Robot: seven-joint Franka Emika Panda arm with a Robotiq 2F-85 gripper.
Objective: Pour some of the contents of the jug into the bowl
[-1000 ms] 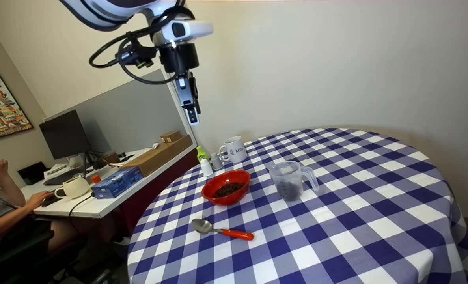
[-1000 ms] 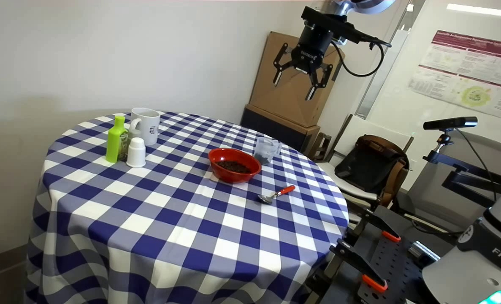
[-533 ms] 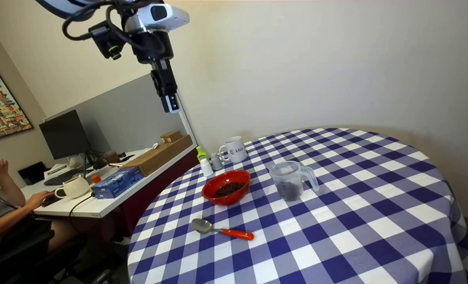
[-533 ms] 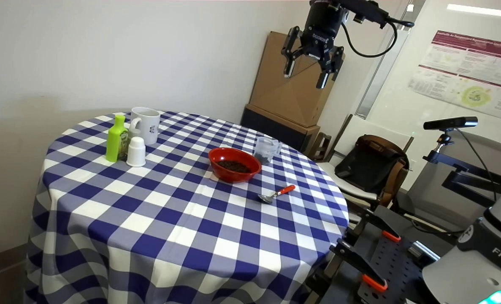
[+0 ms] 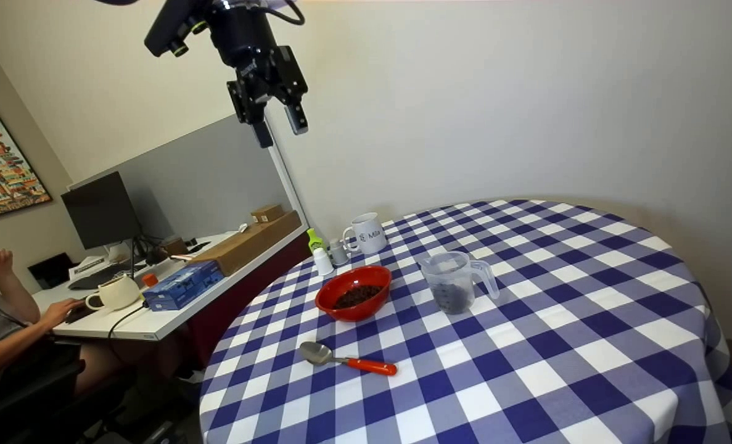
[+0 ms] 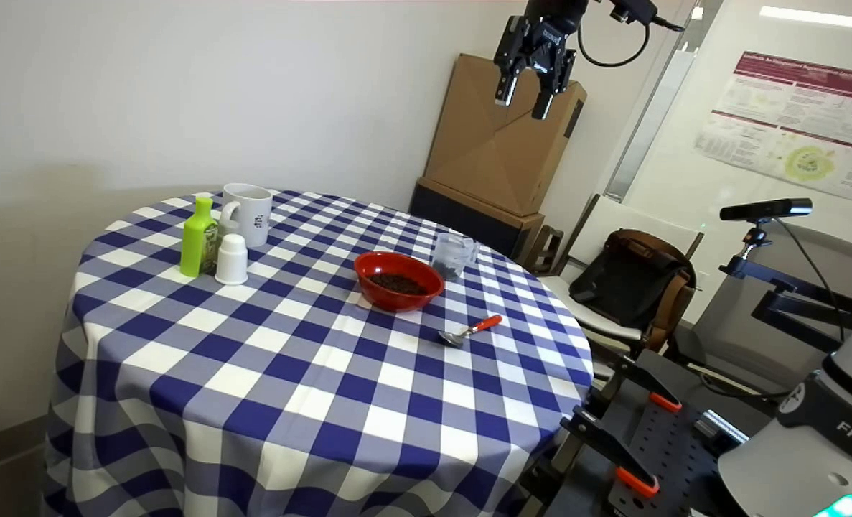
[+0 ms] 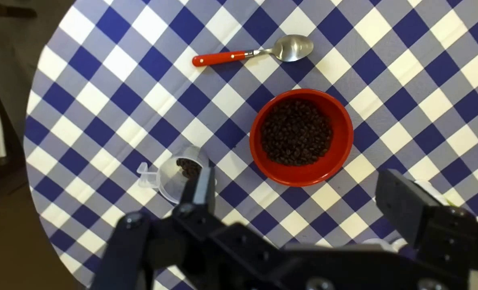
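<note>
While my pincer [image 5: 281, 134] hangs above the counter [image 5: 557, 345], its jaws stand well apart.
Jug [image 5: 446, 276]: one, clear, upright on the counter, dark beans [image 7: 188, 167] inside, near the bowl [image 7: 309, 173] yet apart. Bowl: one, red, holding beans. Spoon [image 7: 251, 53]: one, red-handled, near the bowl.

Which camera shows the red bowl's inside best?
The wrist view: it looks down into the red bowl, showing the dark beans unobstructed. Both exterior views show it slantwise, the near rim hiding part of the inside.
</note>
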